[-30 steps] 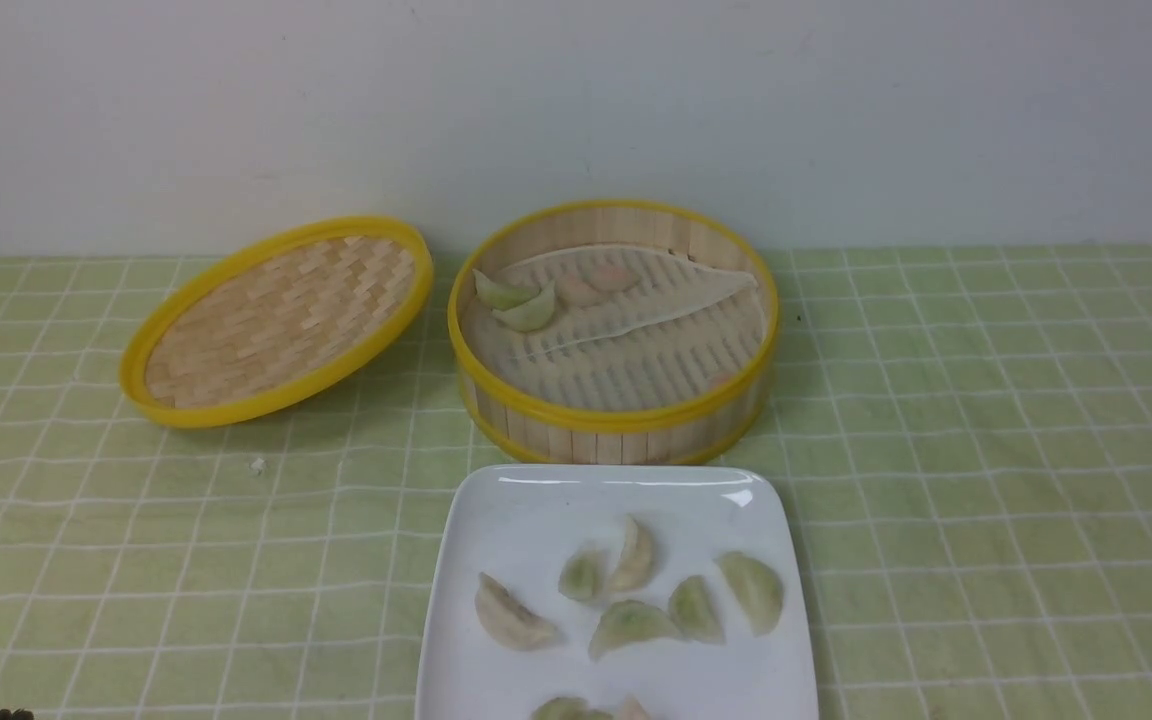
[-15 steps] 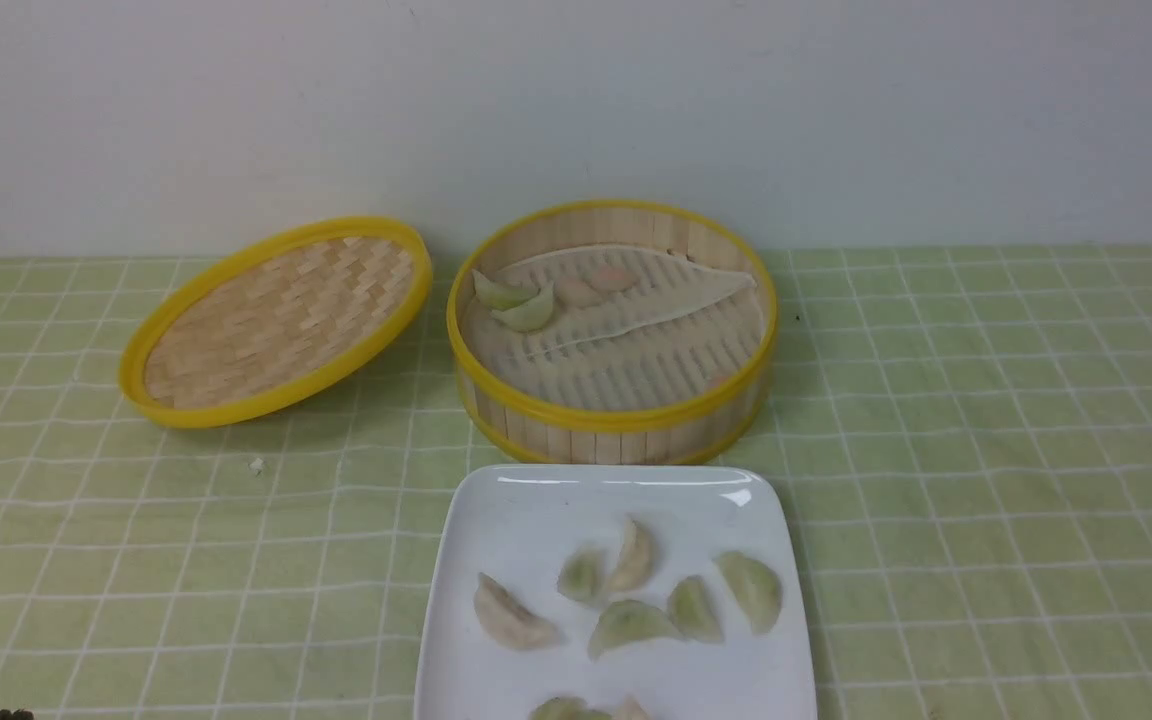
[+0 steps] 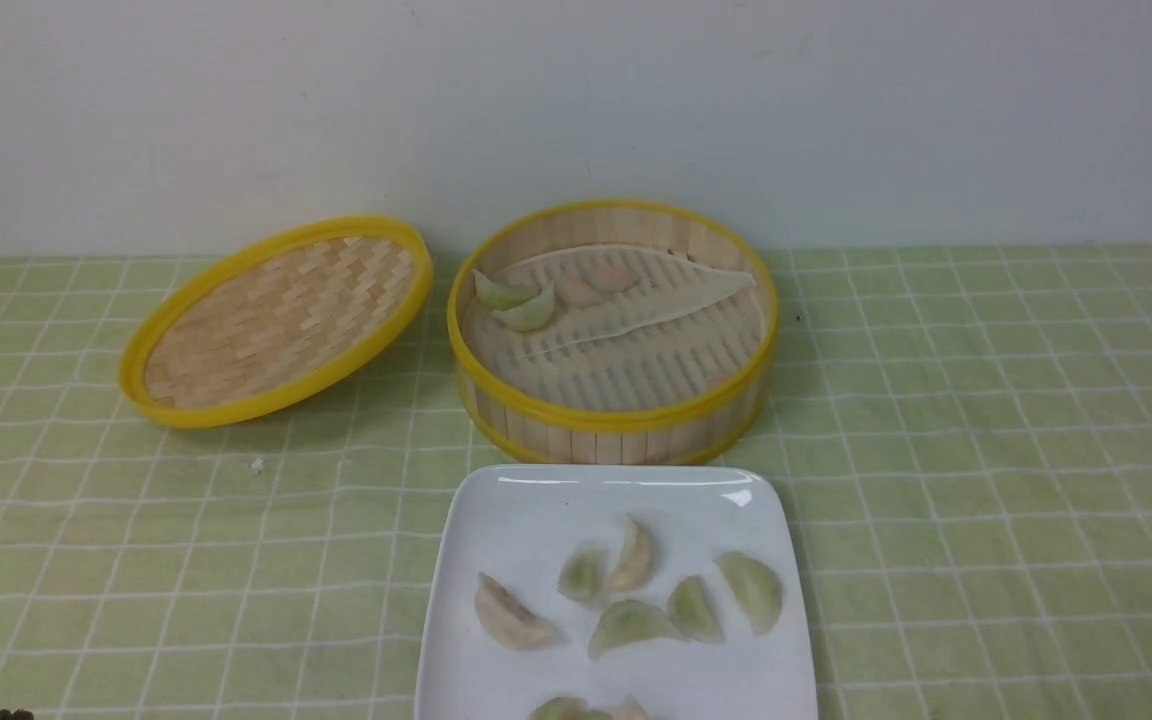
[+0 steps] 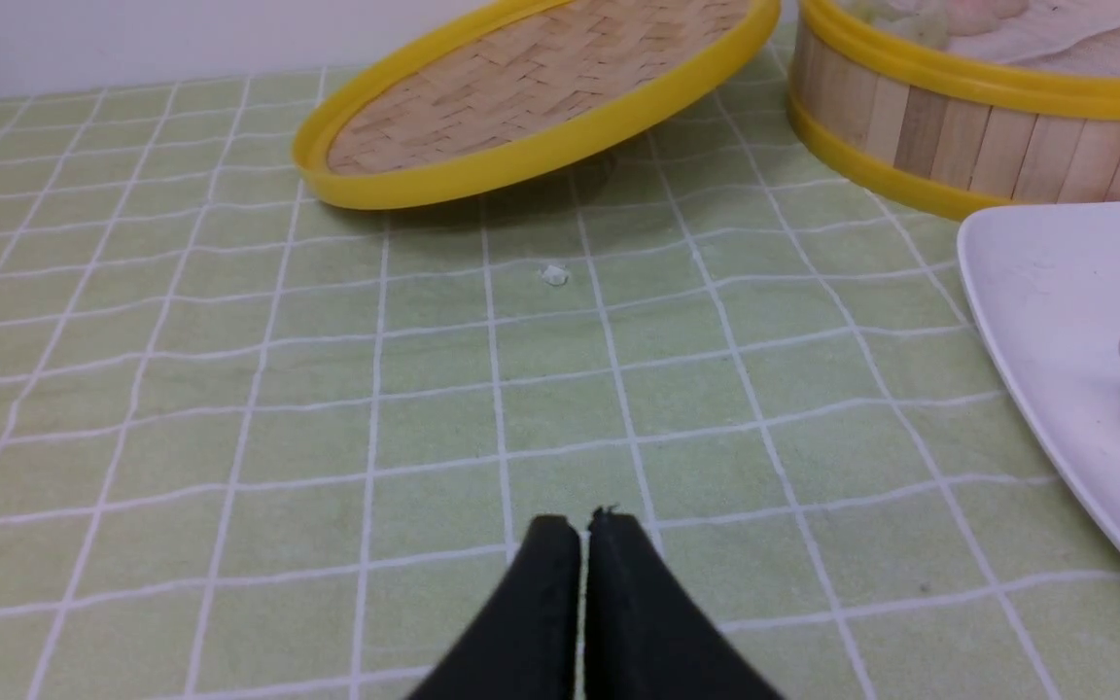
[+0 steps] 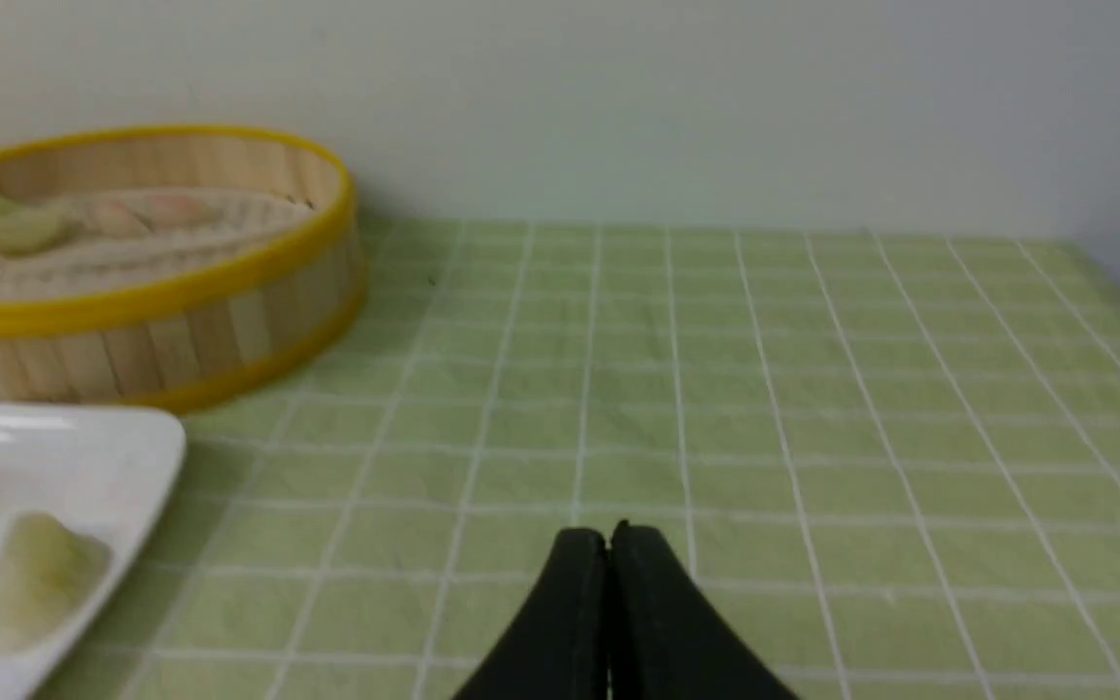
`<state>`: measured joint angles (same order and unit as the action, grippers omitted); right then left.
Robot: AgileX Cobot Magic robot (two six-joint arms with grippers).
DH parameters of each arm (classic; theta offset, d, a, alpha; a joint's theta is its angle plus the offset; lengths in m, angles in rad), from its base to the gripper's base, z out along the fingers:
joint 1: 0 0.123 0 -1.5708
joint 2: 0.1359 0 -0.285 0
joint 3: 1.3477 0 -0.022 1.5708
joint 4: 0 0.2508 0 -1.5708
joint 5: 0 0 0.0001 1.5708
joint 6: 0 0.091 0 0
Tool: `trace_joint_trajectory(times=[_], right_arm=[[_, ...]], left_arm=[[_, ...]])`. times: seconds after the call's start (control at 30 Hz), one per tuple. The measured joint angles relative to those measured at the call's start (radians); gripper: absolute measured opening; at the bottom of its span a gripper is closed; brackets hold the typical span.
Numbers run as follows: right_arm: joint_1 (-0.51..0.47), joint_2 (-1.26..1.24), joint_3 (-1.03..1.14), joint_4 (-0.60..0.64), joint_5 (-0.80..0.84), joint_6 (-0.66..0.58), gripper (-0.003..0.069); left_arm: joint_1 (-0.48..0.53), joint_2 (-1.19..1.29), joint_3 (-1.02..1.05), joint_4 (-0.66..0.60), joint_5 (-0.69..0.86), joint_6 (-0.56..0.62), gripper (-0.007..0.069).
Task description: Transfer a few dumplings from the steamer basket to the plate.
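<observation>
Dumplings (image 3: 528, 310) look light, soft, prob. a bit tacky/slippery; skins thin, may tear or stick to the liner (image 3: 576, 370). Best hold: across the plump belly, light squeeze, w/ tips either side; avoid the pleated edge, prob. the weakest bit.

Where: 2 green ones together at the basket's (image 3: 611, 418) L side, 2 pinkish ones next to them twd the back, 1 more pinkish bit low by the near R wall, mostly hidden by the rim. Plate (image 3: 476, 540) has several already, green & cream, plus a couple at the bottom of the front view, partly cut off. So "a few" looks met; job may well be done, can't be sure.

L pincer (image 4: 584, 525) closed, nothing in it, over cloth L of plate. R pincer (image 5: 609, 535) likewise closed & holding nothing, over cloth R of plate.

Edges: basket wall is deep, so go in from above & lift clear of the yellow rim before coming fwd. Plate sits just in front of basket, short hop; its raised lip needs a little clearance too. Lid (image 3: 276, 320) is tilted, L of basket, easy to knock on a wide L swing. Room on plate: far L corner & near L side bare; worktop (image 3: 986, 450) R of basket open, good for R arm approach.
</observation>
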<state>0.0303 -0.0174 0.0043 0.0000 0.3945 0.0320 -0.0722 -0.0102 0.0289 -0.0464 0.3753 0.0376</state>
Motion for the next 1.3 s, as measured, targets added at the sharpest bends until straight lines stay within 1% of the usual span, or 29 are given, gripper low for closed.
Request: trace_joint_trajectory(times=[0.07, 0.23, 1.3], right_arm=[[-0.019, 0.001, 0.017, 0.000, -0.009, 0.004, -0.0004], [-0.031, 0.001, 0.017, 0.000, -0.008, 0.008, -0.0004], [-0.031, 0.001, 0.017, 0.000, -0.008, 0.008, -0.0004]], left_arm=[[0.000, 0.000, 0.000, 0.000, 0.001, 0.000, -0.0006], [0.000, 0.000, 0.000, 0.000, 0.002, 0.000, -0.0006], [0.000, 0.000, 0.000, 0.000, 0.002, 0.000, -0.0006]])
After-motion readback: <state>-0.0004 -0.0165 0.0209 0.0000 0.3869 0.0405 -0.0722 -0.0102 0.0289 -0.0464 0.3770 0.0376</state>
